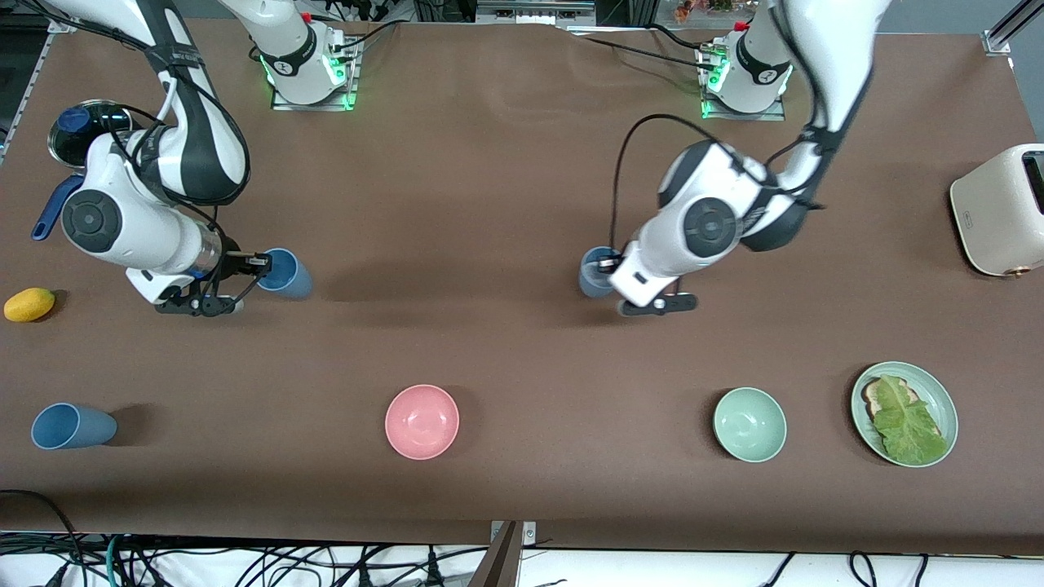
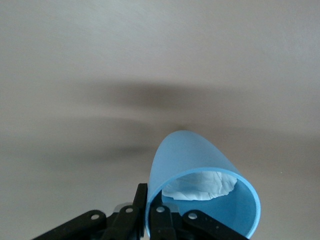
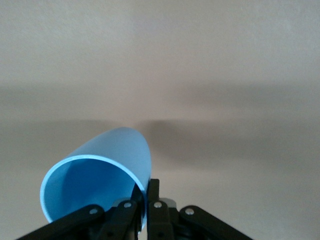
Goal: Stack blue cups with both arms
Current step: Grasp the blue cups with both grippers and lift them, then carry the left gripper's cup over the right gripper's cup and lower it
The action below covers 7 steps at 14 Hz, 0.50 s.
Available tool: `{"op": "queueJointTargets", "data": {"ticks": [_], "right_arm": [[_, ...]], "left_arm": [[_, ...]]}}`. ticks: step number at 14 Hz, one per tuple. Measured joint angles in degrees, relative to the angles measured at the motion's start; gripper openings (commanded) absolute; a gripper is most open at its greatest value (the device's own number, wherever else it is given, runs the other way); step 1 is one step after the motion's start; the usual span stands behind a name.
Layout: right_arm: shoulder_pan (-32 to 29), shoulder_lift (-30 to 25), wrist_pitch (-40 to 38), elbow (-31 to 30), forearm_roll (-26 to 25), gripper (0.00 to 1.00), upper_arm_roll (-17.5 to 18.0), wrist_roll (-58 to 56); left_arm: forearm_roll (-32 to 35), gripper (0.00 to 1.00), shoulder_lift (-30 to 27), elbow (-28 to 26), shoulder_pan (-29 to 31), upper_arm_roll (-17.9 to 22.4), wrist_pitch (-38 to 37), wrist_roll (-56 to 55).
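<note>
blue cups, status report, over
Left end effector shut on grey-blue cup. Right end effector shut on mid-blue cup. Not yet stacked. Nothing between them.

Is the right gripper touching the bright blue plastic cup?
Touching. The right wrist view shows the right gripper pinching the rim wall of the bright blue plastic cup.

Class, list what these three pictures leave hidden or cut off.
- Front view: the left pincer and its grey-blue cup are partly covered by the arm's wrist.
- Left wrist view: that cup's lower rim is cut by the edge.
- Right wrist view: the mid-blue cup's rim likewise.
</note>
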Motion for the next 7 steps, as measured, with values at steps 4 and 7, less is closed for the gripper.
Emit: {"op": "queueJointTargets", "data": {"ticks": [4,7], "right_arm": [[4.7,2.6,-4.3,6.5,0.0,0.00,0.1,6.5],[10.1,3.8,-5.5,9.9,0.5,0.00,0.2,14.6]], "left_arm": [[0.0,1.00,2.8,1.1,-0.9,0.7,1.6,-0.3],[0.0,1.00,2.3,2.4,-0.4,0.9,0.8,-0.2]]}}
